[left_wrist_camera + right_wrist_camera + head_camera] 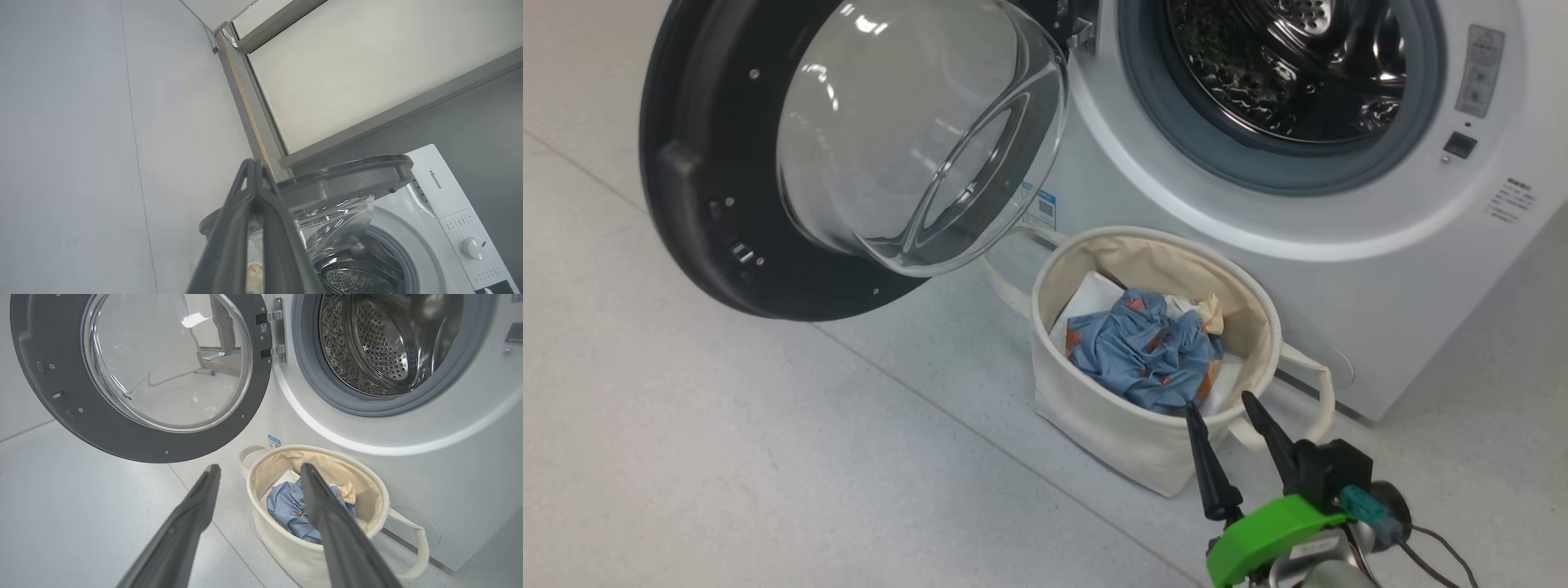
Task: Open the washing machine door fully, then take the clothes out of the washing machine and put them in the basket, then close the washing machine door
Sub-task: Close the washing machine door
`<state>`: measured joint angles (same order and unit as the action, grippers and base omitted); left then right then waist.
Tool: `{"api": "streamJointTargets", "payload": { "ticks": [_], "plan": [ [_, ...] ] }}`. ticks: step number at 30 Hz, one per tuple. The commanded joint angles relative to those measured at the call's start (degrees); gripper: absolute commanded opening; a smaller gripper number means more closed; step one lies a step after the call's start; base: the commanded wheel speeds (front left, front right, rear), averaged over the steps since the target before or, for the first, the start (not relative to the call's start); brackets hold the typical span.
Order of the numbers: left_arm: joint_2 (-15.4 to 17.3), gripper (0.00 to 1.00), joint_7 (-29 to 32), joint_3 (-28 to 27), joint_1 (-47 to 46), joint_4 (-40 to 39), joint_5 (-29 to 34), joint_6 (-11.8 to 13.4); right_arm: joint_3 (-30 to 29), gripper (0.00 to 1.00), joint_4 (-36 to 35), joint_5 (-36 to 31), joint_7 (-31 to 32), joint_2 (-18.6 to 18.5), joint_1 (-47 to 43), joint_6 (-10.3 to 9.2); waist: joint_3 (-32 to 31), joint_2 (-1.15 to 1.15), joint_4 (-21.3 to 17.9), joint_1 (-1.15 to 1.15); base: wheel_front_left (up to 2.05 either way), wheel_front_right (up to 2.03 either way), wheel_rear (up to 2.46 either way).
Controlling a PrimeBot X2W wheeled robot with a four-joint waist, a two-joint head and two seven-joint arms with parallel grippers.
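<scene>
Two dark fingers of our right gripper (pixel 1218 402) stand spread apart with nothing between them, hovering close to the near side of the basket (pixel 1094 416). The clothes (pixel 1143 351), crumpled blue fabric with orange motifs and a small cream piece (pixel 1211 310) at their far edge, lie inside that basket on a flat white sheet (pixel 1086 302). The basket sits on the grey floor (pixel 727 449), just in front of the washing machine (pixel 1339 302). The washing machine door (pixel 686 204) hangs wide open on the machine's left, its glass bowl bulging towards us. Behind the grey gasket (pixel 1176 131) we see the perforated steel drum (pixel 1282 73). Our left gripper (pixel 253 163) has its fingertips pressed together, pinching nothing, with the door's black rim seen edge-on just behind it.
</scene>
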<state>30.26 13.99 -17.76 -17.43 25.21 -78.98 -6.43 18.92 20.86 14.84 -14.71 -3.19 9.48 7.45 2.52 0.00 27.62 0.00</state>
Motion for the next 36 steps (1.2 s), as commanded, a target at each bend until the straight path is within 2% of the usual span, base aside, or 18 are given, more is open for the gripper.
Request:
{"api": "streamJointTargets", "payload": {
  "ticks": [1,5,9,13,16,25,36],
  "plan": [
    [4.40,0.00,2.68,-3.05,-4.45,0.13,-2.24,-0.09,1.30,1.00,-1.42,-0.45,-0.29,-0.12,2.65,0.03,0.30,0.00,-0.39,0.00,0.00,0.00,0.00],
    [7.09,0.00,11.62,-4.89,-11.17,6.71,-10.01,1.60,1.87,1.00,-1.44,-0.96,0.08,-0.91,3.64,0.03,1.73,0.00,-1.54,0.00,0.00,0.00,0.00],
    [9.47,0.00,17.42,-6.18,-17.23,11.68,-14.79,2.79,1.91,1.00,-2.24,-1.67,0.97,-1.86,4.81,0.03,3.76,0.00,-3.20,0.00,0.00,0.00,0.00],
    [11.93,0.00,19.16,-5.23,-23.15,17.12,-14.95,3.29,1.33,1.00,-3.73,-2.48,2.33,-3.08,5.73,0.03,6.34,0.00,-4.96,0.00,0.00,0.00,0.00],
    [12.37,0.00,20.96,-4.19,-26.47,19.48,-15.18,2.76,0.86,1.00,-5.00,-3.00,3.06,-3.75,6.20,0.03,7.97,0.00,-6.05,0.00,0.00,0.00,0.00],
    [12.90,0.00,20.29,-0.18,-34.70,24.84,-11.92,0.39,-1.23,1.00,-9.13,-4.71,5.29,-5.18,6.69,0.03,12.90,0.00,-8.58,0.00,0.00,0.00,0.00],
    [12.44,0.00,18.05,-0.01,-39.30,29.71,-11.32,-0.98,-3.13,1.00,-13.05,-6.51,7.13,-5.91,6.66,0.03,17.36,0.00,-10.71,0.00,0.00,0.00,0.00]
  ]
}}
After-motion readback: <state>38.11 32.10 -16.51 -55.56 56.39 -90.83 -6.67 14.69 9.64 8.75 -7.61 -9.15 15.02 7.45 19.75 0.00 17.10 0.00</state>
